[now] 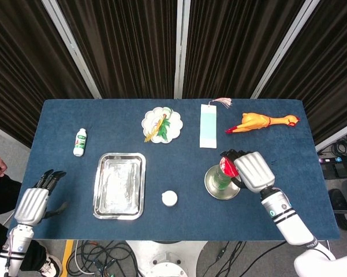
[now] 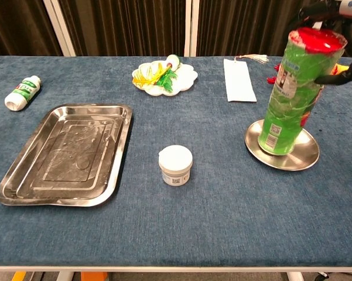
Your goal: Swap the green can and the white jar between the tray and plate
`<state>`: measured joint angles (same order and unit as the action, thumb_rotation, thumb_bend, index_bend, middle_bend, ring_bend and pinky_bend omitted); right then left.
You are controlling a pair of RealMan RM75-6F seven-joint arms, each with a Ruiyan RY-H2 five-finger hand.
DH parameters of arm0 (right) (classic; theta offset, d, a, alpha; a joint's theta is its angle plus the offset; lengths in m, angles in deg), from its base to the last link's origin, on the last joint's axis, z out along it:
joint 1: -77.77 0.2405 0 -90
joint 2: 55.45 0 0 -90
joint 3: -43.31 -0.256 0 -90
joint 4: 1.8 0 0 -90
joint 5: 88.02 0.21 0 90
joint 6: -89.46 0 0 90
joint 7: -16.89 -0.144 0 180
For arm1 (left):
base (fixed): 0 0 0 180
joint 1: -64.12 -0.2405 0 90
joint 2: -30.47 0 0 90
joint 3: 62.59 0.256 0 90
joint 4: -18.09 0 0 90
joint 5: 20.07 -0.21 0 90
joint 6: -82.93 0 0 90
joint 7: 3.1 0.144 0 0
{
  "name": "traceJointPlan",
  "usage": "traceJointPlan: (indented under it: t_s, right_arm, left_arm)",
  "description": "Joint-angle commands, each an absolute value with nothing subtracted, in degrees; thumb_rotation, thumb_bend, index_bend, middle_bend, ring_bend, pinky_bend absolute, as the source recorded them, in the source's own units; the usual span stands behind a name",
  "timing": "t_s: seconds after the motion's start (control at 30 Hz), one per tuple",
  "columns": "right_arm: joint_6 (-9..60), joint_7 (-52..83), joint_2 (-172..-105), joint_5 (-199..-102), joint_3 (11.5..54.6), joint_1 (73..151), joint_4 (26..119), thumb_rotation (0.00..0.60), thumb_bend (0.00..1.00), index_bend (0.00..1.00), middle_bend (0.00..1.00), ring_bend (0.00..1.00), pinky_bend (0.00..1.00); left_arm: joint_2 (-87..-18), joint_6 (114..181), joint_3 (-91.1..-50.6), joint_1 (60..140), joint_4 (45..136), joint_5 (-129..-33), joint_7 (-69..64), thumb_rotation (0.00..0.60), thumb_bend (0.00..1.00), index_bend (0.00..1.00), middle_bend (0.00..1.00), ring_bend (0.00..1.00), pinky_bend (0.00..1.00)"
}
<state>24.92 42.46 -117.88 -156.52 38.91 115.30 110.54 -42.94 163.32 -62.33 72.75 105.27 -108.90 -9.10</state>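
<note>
1. The right hand (image 1: 251, 170) is wrapped around the upper part of the green can (image 2: 293, 93), fingers curled on its side below the red lid. The can stands on the round steel plate (image 2: 309, 157) near the table's right edge, leaning slightly toward the right in the chest view. Whether its base sits fully flat I cannot tell.

2. The white jar (image 2: 176, 165) stands upright on the bare blue cloth, toward the front edge of the table, between the steel tray (image 2: 23, 170) and the plate. It touches neither.

3. The tray lies left of the jar, long axis running front to back, nothing in it.

4. The left hand (image 1: 33, 203) hangs off the table's front-left corner, fingers held out and holding nothing.

5. The relation that matters: the jar lies to the left of the right hand and to the right of the left hand, just beside the tray's right rim. Judging by this, the can half of the swap looks nearly done, and the jar's short trip to the tray remains.

6. The jar is squat and upright, so a grasp from above, around its lid, seems the natural approach.
</note>
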Motion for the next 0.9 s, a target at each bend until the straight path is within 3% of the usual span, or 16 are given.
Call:
traceJointPlan:
  t_s: [0.03,0.1,0.17,0.23,0.37,0.57,0.77,0.9]
  right_arm:
    - [26.1,43.3,-118.3,-155.5,39.1,115.5,110.1,0.6,0.23,0.37,0.41,0.36,0.5]
    - [26.2,43.7,-118.2,-155.4,39.1,115.4,110.2,0.6,0.19,0.22,0.31,0.24,0.41]
    - [26.4,44.0,-117.5,-155.3,39.0,115.3,110.7,0.6,0.11,0.06,0.18,0.08,0.24]
    - [26.2,43.2,-116.7,-156.0,38.7,115.0,111.4,0.6,0.06,0.0,0.08,0.01,0.15]
    - [24.4,40.6,-115.2,-158.4,38.2,113.6,112.2,0.6,0.01,0.0,0.0,0.0,0.06]
    - [18.5,35.3,-111.9,-163.9,37.6,109.6,113.7,0.6,0.0,0.0,0.0,0.0,0.04]
    - [8.4,26.5,-110.9,-168.8,36.4,103.5,109.8,0.6,0.0,0.0,0.0,0.0,0.02]
    - [8.4,20.2,-110.3,-167.2,35.8,101.8,105.5,0.6,0.0,0.0,0.0,0.0,0.02]
  left_arm:
    - [-43.0,163.3,-62.4,72.8,105.0,-108.9,-9.3,0.6,0.23,0.14,0.12,0.05,0.3]
    - [-42.9,163.6,-62.3,72.7,105.1,-109.0,-9.3,0.6,0.23,0.14,0.12,0.05,0.3]
    - [-42.9,163.7,-62.3,72.7,105.0,-109.1,-9.4,0.6,0.23,0.14,0.12,0.05,0.3]
    - [-42.9,163.7,-62.3,72.9,105.0,-109.3,-9.6,0.6,0.23,0.14,0.12,0.05,0.3]
    - [-42.9,163.6,-62.4,73.1,105.2,-109.5,-9.3,0.6,0.23,0.14,0.12,0.05,0.3]
    - [-43.0,162.5,-62.3,74.6,106.8,-110.8,-8.3,0.6,0.23,0.14,0.12,0.05,0.3]
    - [-43.9,157.8,-62.0,78.9,110.2,-114.2,-6.1,0.6,0.23,0.14,0.12,0.05,0.3]
    - [-45.5,153.7,-63.3,83.1,113.2,-115.7,-2.5,0.6,0.23,0.14,0.12,0.05,0.3]
